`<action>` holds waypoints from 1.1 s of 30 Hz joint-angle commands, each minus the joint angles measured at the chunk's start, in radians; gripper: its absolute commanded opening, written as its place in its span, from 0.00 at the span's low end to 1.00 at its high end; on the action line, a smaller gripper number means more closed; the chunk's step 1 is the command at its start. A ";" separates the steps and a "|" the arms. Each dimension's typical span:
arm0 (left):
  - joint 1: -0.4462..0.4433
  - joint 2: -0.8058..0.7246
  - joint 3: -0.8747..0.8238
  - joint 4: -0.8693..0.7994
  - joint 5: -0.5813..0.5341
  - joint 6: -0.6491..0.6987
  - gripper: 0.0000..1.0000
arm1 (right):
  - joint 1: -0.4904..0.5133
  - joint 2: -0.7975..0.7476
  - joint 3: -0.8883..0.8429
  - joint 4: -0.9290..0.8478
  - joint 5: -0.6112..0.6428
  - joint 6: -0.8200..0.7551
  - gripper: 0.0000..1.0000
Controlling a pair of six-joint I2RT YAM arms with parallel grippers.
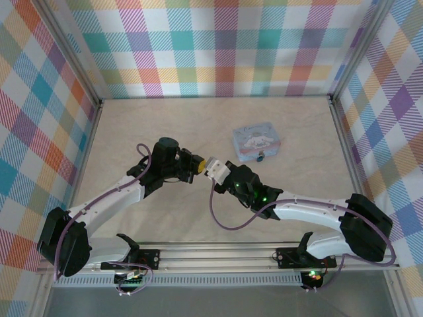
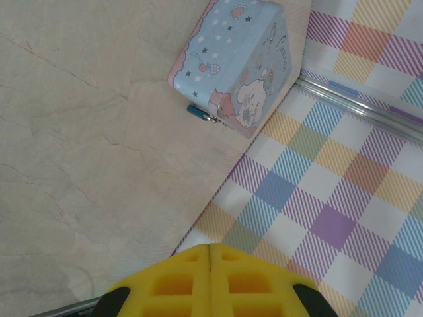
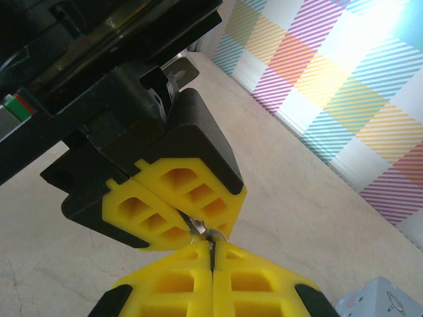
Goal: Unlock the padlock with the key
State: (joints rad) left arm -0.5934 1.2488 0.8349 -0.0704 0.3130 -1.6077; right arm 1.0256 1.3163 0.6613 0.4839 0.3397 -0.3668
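A small silver key [image 3: 202, 230] hangs between two pairs of yellow fingertips above the table. My left gripper [image 1: 200, 167] is shut on its toothed blade; in the right wrist view it reaches in from the upper left [image 3: 188, 221]. Meeting it tip to tip, my right gripper [image 3: 212, 249] is shut on the key's round head. From the top camera, the right gripper [image 1: 213, 170] sits just right of the left one. The tiny blue padlock [image 2: 196, 111] hangs at the front of the light-blue cartoon tin [image 2: 231, 59], well away from both grippers. In the left wrist view my left gripper [image 2: 210, 247] has its pads pressed together.
The tin [image 1: 256, 142] with the padlock [image 1: 262, 157] stands right of centre on the beige table [image 1: 165, 125]. Checked walls [image 1: 218, 46] close off the back and both sides. A purple cable [image 1: 221, 214] loops below the right gripper.
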 commanded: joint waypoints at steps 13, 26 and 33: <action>-0.009 0.002 0.136 -0.053 -0.052 0.495 0.00 | -0.195 -0.255 -0.050 -0.285 -0.394 0.322 0.53; -0.009 -0.008 0.227 -0.088 0.091 1.030 0.00 | -0.554 -0.229 -0.022 -0.031 -1.208 0.858 0.67; -0.009 -0.034 0.198 0.016 0.137 1.036 0.00 | -0.553 -0.134 0.015 0.133 -1.286 1.019 0.67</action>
State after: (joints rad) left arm -0.5991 1.2495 1.0348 -0.1234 0.4057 -0.6189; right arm 0.4744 1.1614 0.6498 0.4786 -0.8520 0.5385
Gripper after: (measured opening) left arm 0.051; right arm 0.669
